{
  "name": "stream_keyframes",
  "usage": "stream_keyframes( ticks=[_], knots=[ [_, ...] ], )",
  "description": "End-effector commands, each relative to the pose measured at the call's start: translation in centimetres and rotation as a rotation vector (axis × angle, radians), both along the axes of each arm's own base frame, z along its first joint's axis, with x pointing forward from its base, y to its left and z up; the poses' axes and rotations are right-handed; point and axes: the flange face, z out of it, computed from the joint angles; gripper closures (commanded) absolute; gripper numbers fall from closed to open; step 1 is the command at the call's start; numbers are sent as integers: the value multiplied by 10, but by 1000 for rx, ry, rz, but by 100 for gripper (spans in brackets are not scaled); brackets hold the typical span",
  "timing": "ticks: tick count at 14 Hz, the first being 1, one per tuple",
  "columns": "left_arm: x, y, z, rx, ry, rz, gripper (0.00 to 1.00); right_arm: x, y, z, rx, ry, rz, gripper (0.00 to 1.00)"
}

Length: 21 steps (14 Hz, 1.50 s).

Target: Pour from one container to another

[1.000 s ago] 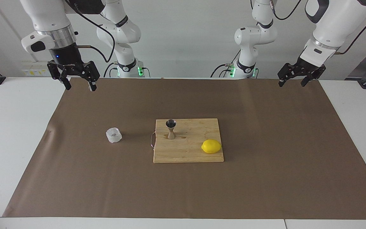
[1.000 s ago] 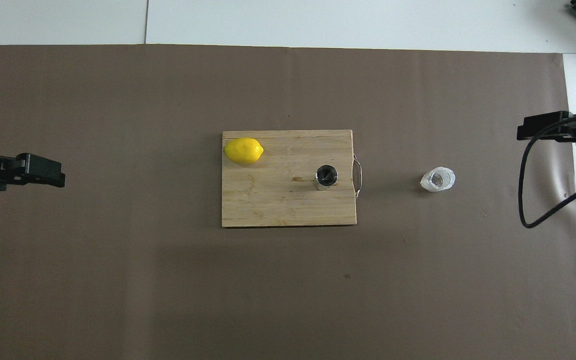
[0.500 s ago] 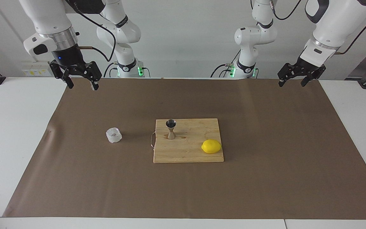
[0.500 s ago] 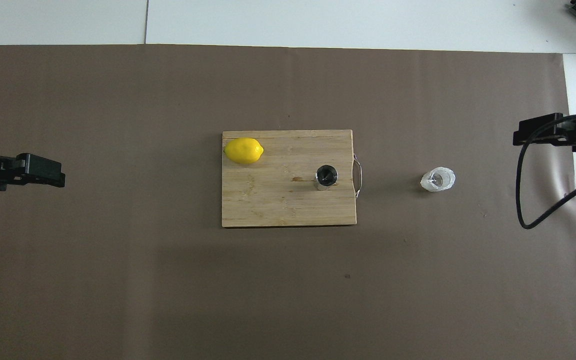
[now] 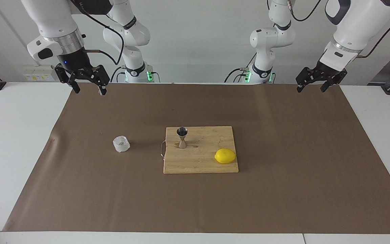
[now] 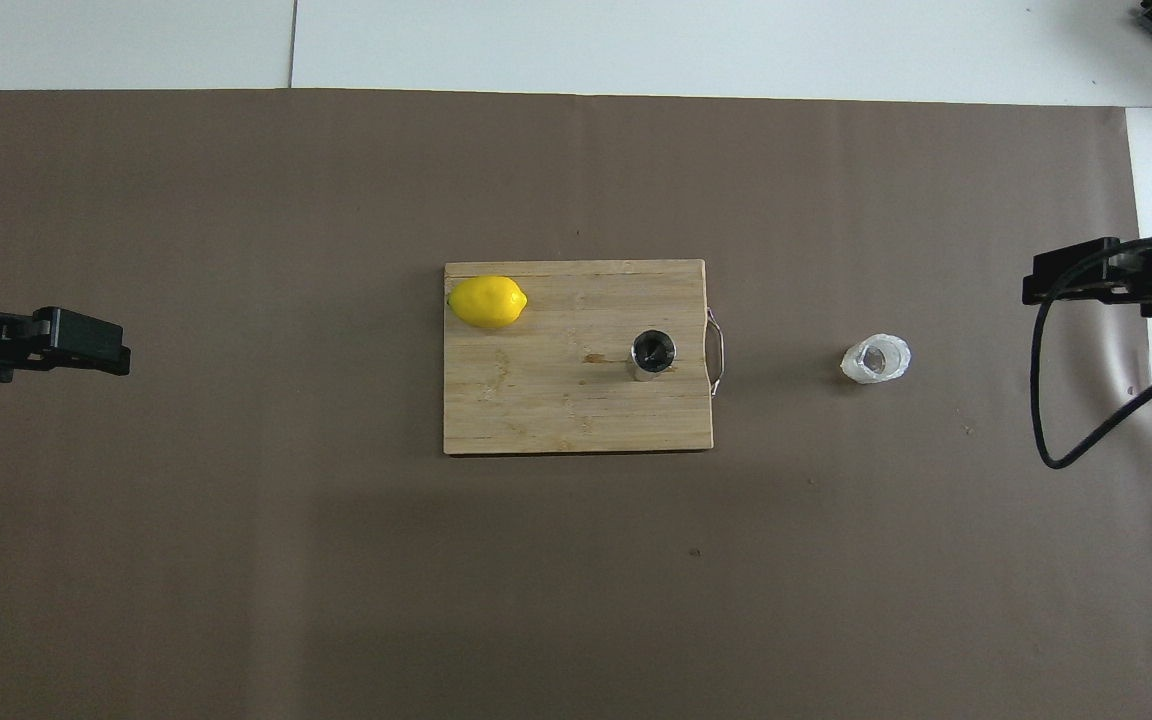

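The clear faceted cup stands upright on the brown paper, beside the cutting board toward the right arm's end; it also shows in the overhead view. The steel jigger stands upright on the wooden cutting board, seen from above as a dark round mouth. My right gripper is open and empty, high over the paper's edge at its own end, apart from the cup. My left gripper is open and empty, waiting high over the paper at its own end.
A yellow lemon lies on the board's corner toward the left arm's end. The board has a thin wire handle on the cup's side. Brown paper covers the white table.
My right gripper has drifted a little toward the robots and toward the table's middle, still open. The left arm, cup and jigger have not moved.
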Motion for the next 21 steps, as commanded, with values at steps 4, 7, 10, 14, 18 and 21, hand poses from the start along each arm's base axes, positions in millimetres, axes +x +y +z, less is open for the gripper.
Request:
stream_keyframes(
  ticks=[4,7,10,14,18,21],
  knots=[
    [-2,1,0,-8,24,4,0,-11,17,5,-19,34,-31,0],
    [-7,0,-1,-6,38,-1,0,-14,13,1,-20,65,-37,0],
    [-7,2,-1,-6,38,4,0,-13,6,3,-14,55,-43,0],
    [-7,2,-1,-6,38,4,0,-12,5,3,-35,57,-34,0],
    [-7,2,-1,-6,37,4,0,-14,18,0,-73,66,-6,0],
    [-7,2,-1,-6,37,4,0,-14,20,0,-65,65,7,0]
  ],
)
